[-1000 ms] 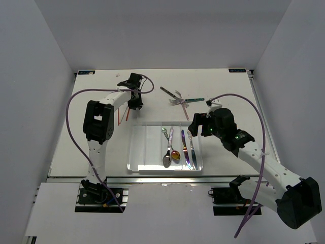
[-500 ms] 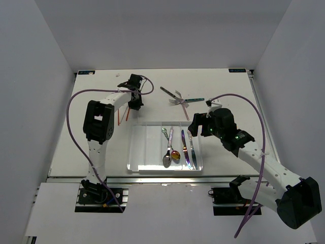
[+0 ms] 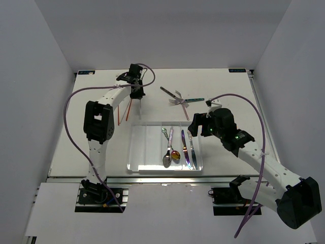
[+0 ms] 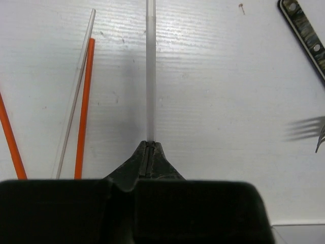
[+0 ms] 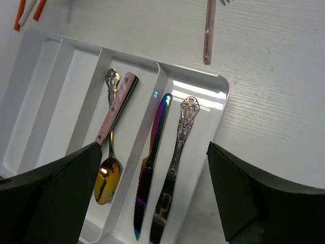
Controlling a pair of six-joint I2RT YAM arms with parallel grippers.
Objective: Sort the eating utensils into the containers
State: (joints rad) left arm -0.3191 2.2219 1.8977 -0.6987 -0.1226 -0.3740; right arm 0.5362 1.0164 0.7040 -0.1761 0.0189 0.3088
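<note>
White table (image 3: 228, 101), grey walls (image 3: 152, 30). Tray (image 5: 189, 72): two spoons (image 5: 109, 175) in third slot from left, two knives (image 5: 155, 137) in fourth. Left jaws pinch clear stick (image 4: 150, 76); right jaws spread.

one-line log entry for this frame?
left hand shut on clear stick | right hand open over tray | tray: two spoons, two knives | forks outside tray

Top external: fixed high above and behind the arm bases, facing down and forward, far enough off to take in the whole table (image 3: 228, 81).
Left wrist: very near the table's far left, facing along its closed tool (image 4: 148, 145) and the clear stick (image 4: 150, 76) pinched there.
Right wrist: higher, facing down on the tray (image 5: 45, 117)'s right compartments.
Shared: orange chopsticks (image 4: 84, 101) in all three views; tray in top and right wrist views.
</note>
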